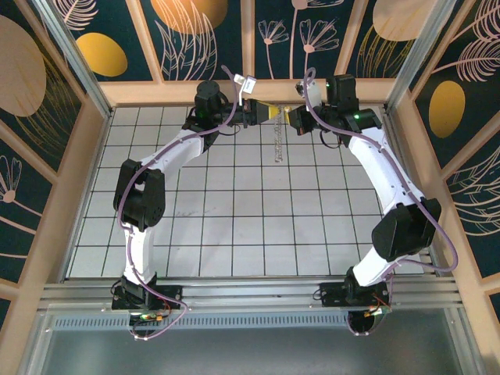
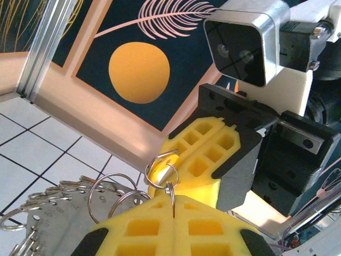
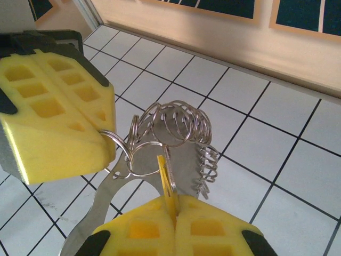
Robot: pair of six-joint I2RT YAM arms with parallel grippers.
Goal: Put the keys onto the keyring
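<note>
Both arms reached to the far side of the table (image 1: 234, 219), and their tips met just before the back wall. The left end effector (image 2: 174, 208) was closed, with its yellow fingers (image 2: 138, 226) pressed together. It pinched one silver ring of the keyring (image 2: 106, 192) at the seam between them. In the top view it (image 1: 266, 113) faced the right end effector (image 1: 294, 117), very near to it.

The right end effector (image 3: 175, 208) was closed too. Between its fingers (image 3: 213, 229) stood a thin gold strip, seen from its edge, which seemed to be the key (image 3: 162, 169). A silver ring lay just beside this strip, but I could not tell if the key already passed through it.

In the right wrist view, the left end effector (image 3: 101, 136) came from the left, and rings touched its tip. The other rings of the keyring (image 3: 178, 122) curved away behind, in the air above the tiles. From above, the keyring (image 1: 277, 144) hung down long and narrow between the two end effectors.
</note>
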